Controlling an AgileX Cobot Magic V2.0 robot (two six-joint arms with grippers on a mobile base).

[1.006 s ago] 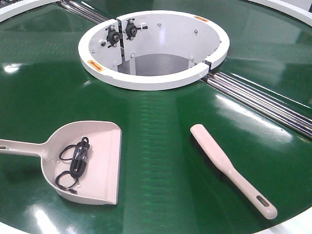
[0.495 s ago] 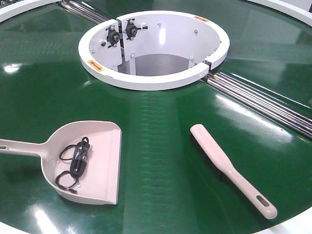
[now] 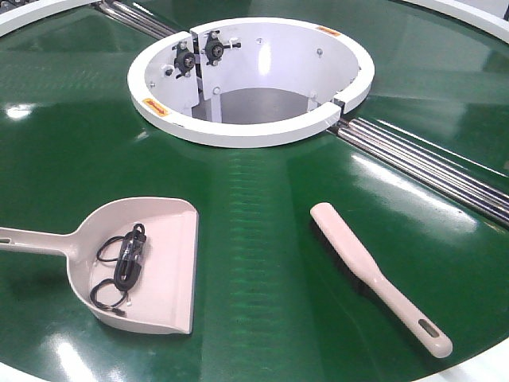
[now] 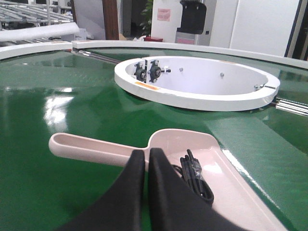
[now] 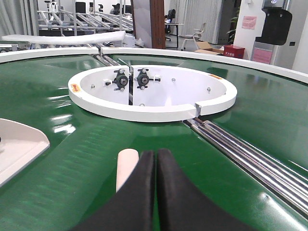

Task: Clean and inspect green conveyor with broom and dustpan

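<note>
Glossy dark-green conveyor belt [image 3: 262, 263] carries the pale beige plastic dustpan [image 3: 151, 267] near its front-left rim, a black cable [image 3: 123, 267] inside, and the slim beige broom [image 3: 374, 274] front-right. Left hand [image 4: 147, 153] and right hand [image 5: 155, 155] are both closed, empty. Tilting the dustpan could spill the cable.
</note>
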